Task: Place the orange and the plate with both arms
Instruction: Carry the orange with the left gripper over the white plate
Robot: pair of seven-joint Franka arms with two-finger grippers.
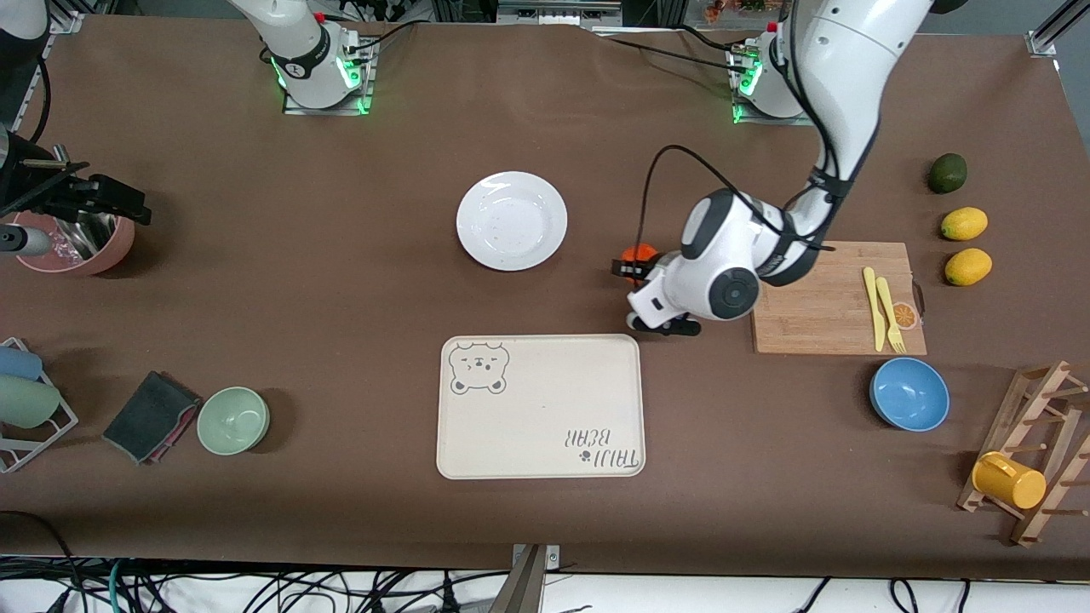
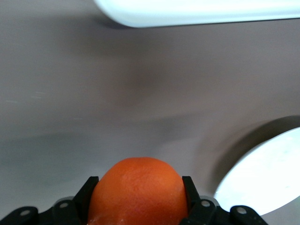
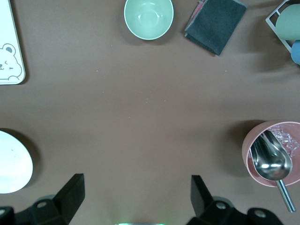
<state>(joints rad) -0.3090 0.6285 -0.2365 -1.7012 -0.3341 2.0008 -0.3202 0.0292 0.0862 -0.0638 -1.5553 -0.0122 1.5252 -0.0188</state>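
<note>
The orange (image 2: pixel 136 192) sits pinched in the left tool (image 2: pixel 137 199); right tool (image 3: pixel 136 194) spread; the plate (image 1: pixel 511 220) bare.

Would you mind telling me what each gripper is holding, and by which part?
The left gripper holds the orange, jaws clamped on its two sides. The right gripper holds nothing, its jaws open.

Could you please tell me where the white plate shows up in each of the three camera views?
Front view: the plate lies mid-table, farther from the camera than the bear tray.
Left wrist view: the plate shows at the picture's edge, beside the held orange.
Right wrist view: the plate is cut by the edge.
Shared landmark: the bear tray.
</note>
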